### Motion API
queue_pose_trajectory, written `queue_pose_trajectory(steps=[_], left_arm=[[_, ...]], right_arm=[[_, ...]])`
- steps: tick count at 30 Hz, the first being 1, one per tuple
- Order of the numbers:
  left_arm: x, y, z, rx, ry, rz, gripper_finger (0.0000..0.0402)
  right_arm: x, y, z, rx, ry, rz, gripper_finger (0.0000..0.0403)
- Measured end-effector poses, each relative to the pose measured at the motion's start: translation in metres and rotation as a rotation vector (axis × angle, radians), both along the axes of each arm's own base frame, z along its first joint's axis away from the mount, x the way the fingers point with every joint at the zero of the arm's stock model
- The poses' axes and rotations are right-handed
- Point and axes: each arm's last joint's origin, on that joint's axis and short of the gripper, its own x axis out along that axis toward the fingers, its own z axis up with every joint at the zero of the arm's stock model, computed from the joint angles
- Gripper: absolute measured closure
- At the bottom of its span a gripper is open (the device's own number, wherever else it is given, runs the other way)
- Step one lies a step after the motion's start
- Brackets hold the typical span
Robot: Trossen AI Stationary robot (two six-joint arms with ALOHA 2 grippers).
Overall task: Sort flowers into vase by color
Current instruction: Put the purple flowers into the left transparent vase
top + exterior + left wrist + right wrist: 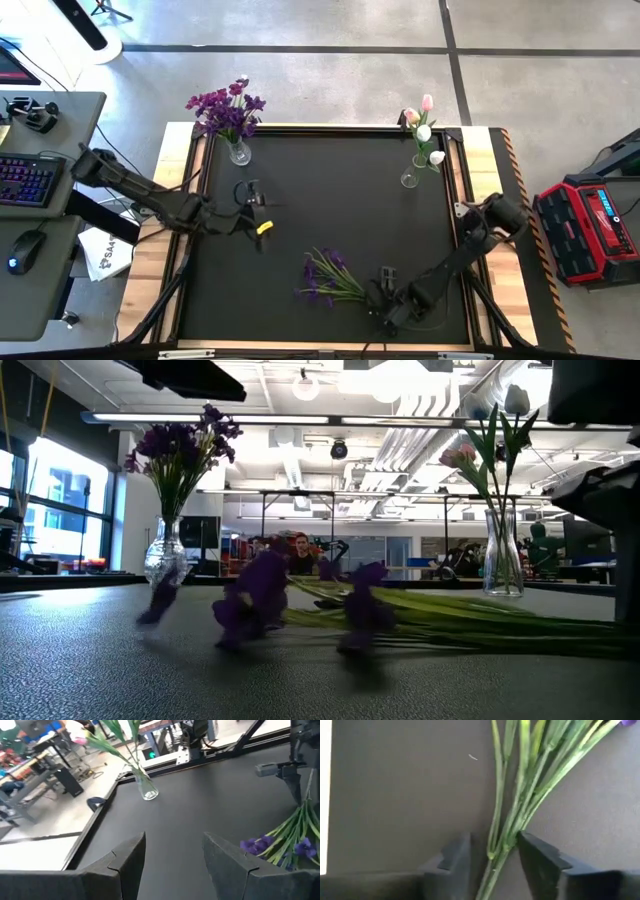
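Right gripper [492,857] low — fingers straddling purple flowers' stems [520,805].

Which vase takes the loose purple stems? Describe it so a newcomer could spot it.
Start at the black table seen from above and go to its far left corner. There stands the clear glass vase already filled with purple blossoms. The other vase, at the far right corner, holds pink and white tulip buds instead.
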Motion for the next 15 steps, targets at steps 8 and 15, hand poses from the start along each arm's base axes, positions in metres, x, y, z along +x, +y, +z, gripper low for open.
queue_pose_trajectory(steps=[8, 15], left_arm=[[0.003, 0.006, 0.000, -0.049, 0.001, -0.017, 0.0218], [0.001, 0.000, -0.001, -0.107, -0.012, -0.025, 0.0218]], right_arm=[[-0.002, -0.014, 0.001, -0.080, 0.016, -0.118, 0.0393], [-0.028, -0.045, 0.010, -0.157, -0.054, -0.159, 0.0399]])
